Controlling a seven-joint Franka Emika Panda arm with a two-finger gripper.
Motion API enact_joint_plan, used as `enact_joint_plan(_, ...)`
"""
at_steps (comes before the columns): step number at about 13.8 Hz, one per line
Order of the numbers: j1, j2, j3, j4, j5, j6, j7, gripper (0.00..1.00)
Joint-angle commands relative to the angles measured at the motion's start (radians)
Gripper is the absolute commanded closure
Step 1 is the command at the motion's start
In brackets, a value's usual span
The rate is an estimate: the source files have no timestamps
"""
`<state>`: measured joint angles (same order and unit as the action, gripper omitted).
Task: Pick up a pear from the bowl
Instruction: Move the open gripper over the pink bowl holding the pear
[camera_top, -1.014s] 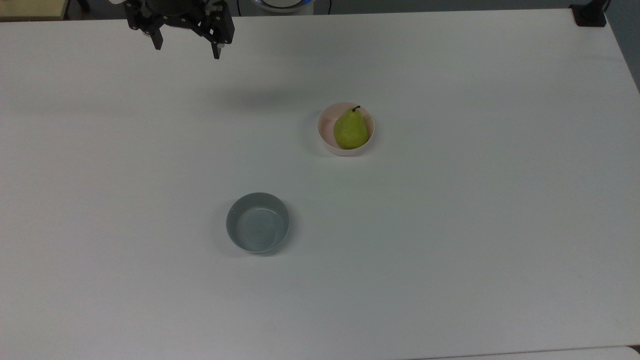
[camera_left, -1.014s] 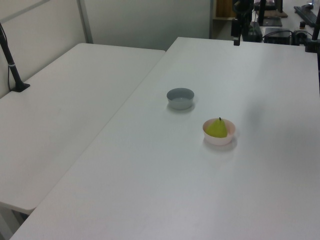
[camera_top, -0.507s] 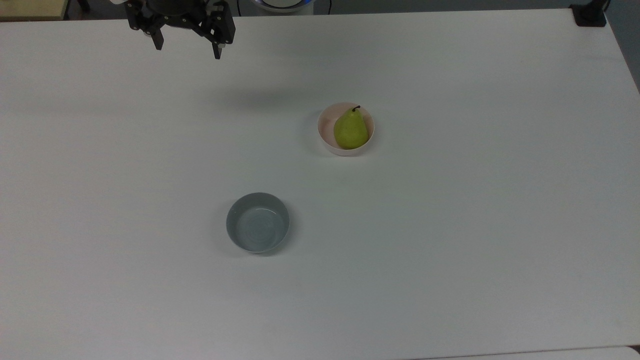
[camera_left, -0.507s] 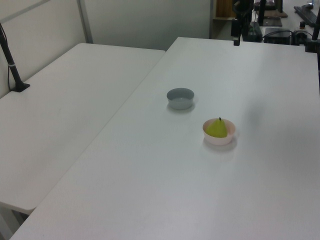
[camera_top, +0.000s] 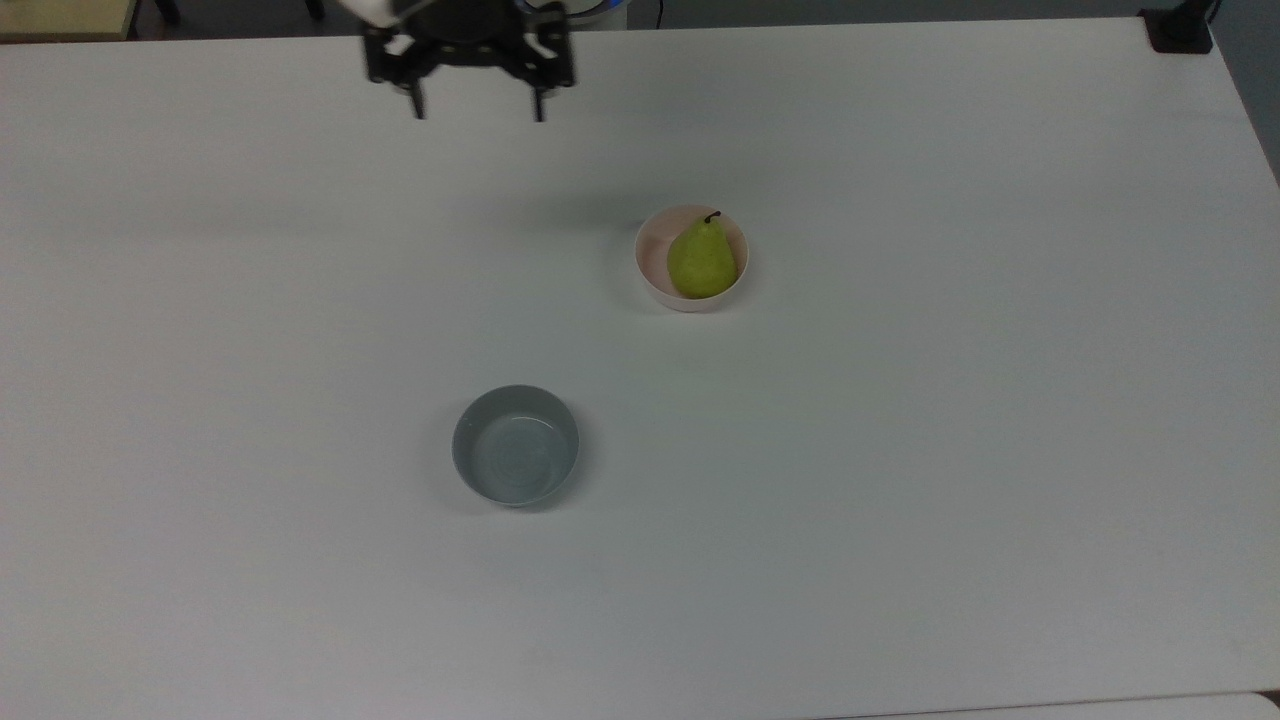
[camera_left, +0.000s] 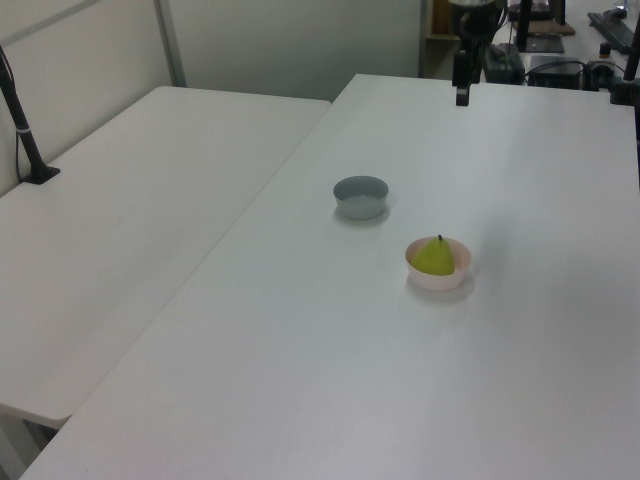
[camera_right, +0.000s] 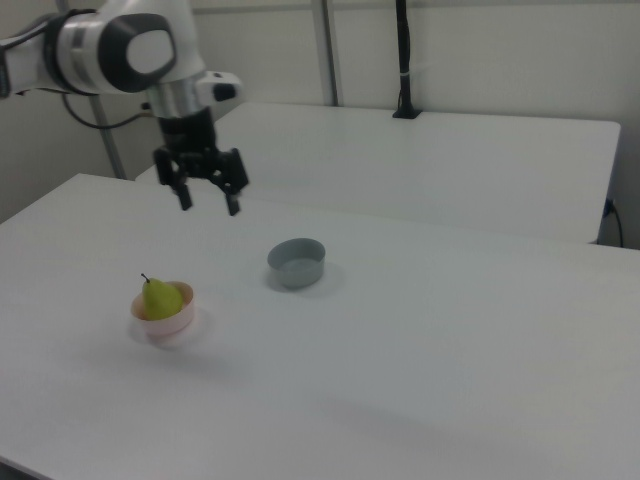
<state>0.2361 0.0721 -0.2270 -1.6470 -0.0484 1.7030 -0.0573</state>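
A smooth, matte white desk (camera_top: 900, 450) carries two small round bowls. The glossy pale pink bowl (camera_top: 650, 270) holds the yellow-green pear (camera_top: 701, 262), rounded at the base, narrowing to a short dark stem, leaning against the wall. A plain grey-blue bowl (camera_top: 515, 458) sits well apart, nothing between them. The black two-finger end effector (camera_top: 478, 112) hangs above the desk's far edge, its fingers (camera_right: 231, 204) spread wide and holding nothing.

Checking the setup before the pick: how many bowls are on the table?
2. The pink bowl holding the pear sits at the top view's upper centre; the grey-blue bowl stands apart, lower left.
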Motion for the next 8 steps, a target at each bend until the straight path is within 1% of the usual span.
enact_joint_plan(1,0.107,0.005,-0.006,0.018,0.030,-0.017,-0.018,0.00)
enact_joint_plan(4,0.216,0.012,-0.006,0.013,0.044,-0.023,-0.006,0.00)
enact_joint_plan(5,0.236,0.032,-0.005,0.013,0.045,-0.025,-0.004,0.00)
enact_joint_plan(8,0.239,0.081,-0.005,0.013,0.047,-0.014,-0.010,0.00)
